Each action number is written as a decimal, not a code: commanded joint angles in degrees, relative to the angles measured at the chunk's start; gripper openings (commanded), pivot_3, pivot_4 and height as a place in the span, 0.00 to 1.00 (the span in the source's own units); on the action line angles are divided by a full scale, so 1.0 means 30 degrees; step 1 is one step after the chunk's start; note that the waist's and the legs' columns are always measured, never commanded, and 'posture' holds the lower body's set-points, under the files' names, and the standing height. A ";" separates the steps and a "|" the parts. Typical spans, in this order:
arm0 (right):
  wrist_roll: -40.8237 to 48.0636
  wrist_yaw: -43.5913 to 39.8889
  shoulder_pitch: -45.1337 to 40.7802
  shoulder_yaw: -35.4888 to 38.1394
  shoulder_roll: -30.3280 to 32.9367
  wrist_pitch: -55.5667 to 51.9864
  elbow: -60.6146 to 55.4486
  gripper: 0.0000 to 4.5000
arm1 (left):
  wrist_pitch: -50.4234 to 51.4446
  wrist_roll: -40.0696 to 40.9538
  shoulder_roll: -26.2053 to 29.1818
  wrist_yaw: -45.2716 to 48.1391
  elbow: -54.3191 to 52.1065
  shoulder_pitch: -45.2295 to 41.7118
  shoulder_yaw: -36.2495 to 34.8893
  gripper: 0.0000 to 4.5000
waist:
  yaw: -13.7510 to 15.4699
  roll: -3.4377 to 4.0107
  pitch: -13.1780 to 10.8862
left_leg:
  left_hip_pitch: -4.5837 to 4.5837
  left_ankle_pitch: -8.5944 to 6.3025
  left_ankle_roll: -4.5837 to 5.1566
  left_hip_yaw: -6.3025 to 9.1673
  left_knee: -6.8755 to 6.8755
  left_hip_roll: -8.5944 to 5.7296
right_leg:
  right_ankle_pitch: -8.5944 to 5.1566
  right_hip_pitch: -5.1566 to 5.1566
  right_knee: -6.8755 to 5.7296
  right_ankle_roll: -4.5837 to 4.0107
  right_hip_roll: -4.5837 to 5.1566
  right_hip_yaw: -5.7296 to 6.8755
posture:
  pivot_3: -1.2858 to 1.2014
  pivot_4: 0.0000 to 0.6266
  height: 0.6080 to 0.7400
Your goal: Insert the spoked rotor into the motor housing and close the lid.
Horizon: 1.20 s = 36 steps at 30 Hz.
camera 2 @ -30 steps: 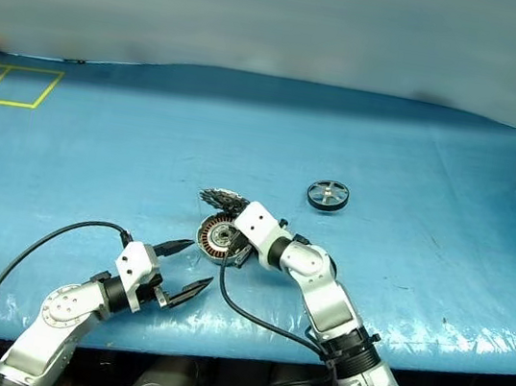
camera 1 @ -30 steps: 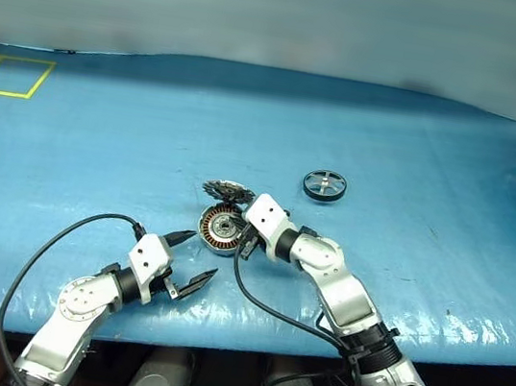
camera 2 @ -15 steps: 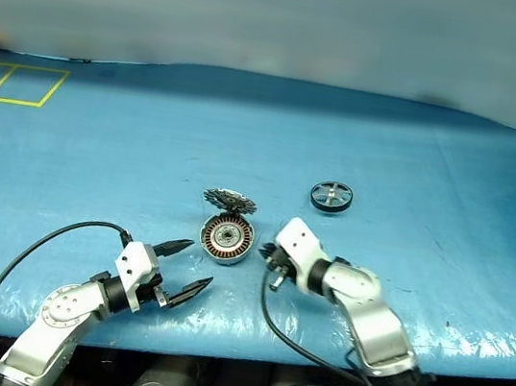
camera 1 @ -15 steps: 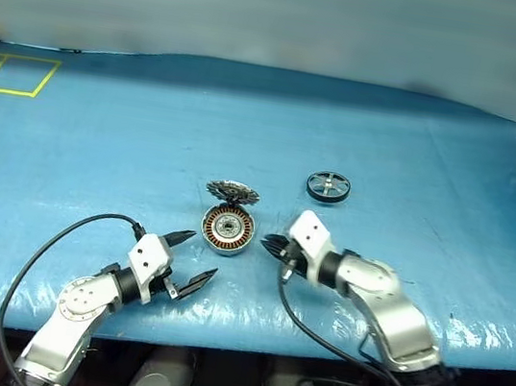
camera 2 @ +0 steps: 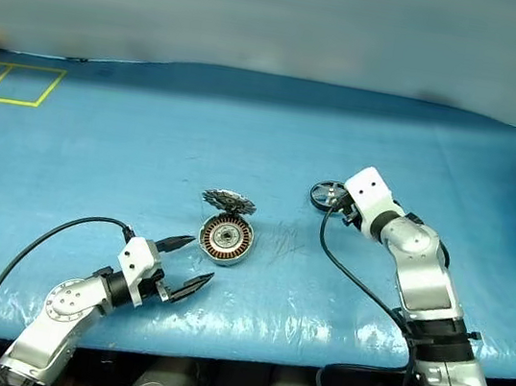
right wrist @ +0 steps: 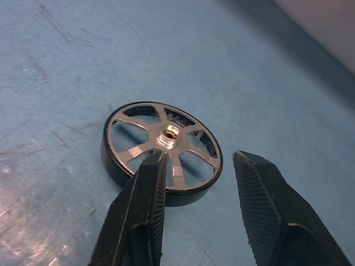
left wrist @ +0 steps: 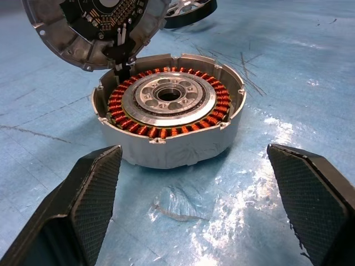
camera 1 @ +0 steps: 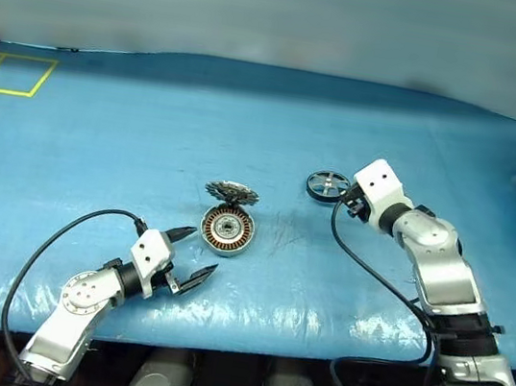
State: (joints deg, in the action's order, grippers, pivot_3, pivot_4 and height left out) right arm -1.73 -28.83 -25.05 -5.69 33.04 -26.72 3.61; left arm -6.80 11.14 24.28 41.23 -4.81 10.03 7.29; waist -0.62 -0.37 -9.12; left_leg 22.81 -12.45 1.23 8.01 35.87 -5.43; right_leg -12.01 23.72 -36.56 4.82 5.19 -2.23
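We see the spoked rotor (right wrist: 162, 146) lying flat on the blue tabletop (camera 1: 99, 150), to the right of and a little beyond the motor housing (camera 1: 227, 229); the two are well apart. The right end effector (right wrist: 195, 206) hangs just beside the rotor on its near right side, with its fingers parted to a moderate gap and nothing between them; in the right wrist view one finger (right wrist: 141, 210) overlaps the rotor's near rim and the other stands clear of it; we cannot tell whether either touches the wheel.

The motor housing sits open on the tabletop, its copper-brown winding ring around a silver centre facing up; the lid (left wrist: 91, 25) stands tilted up from the housing's far edge, joined there, its ribbed inner side turned toward us.

The left end effector (camera 1: 188, 252) sits low over the near part of the tabletop, pointing toward the housing from the near left; its fingers (left wrist: 83, 205) are spread wide, though not as wide as the housing, and hold nothing; the housing lies beyond the fingertips, apart from them. A black cable (camera 1: 46, 249) loops from the left wrist.
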 commanded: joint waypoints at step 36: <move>0.1680 -0.2860 0.0178 -0.0198 -0.0577 -0.0111 -0.1517 0.44 | -0.0350 -0.0291 -0.0141 -0.0473 -0.0613 0.0528 -0.0115 0.99 | -0.0017 0.0016 -0.0008 | -0.0002 -0.0003 0.0004 -0.0009 0.0014 0.0005 | 0.0015 -0.0004 -0.0001 0.0018 -0.0008 -0.0013 | 0.52 0.24 1.00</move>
State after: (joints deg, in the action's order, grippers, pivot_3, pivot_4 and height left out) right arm 2.08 -35.61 -25.03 -6.36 30.64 -26.45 2.94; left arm -6.92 10.12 24.05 40.00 -4.82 11.44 7.30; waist -0.67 -0.33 -9.15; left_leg 22.80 -12.46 1.24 7.99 35.91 -5.41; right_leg -11.96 23.71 -36.56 4.88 5.17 -2.27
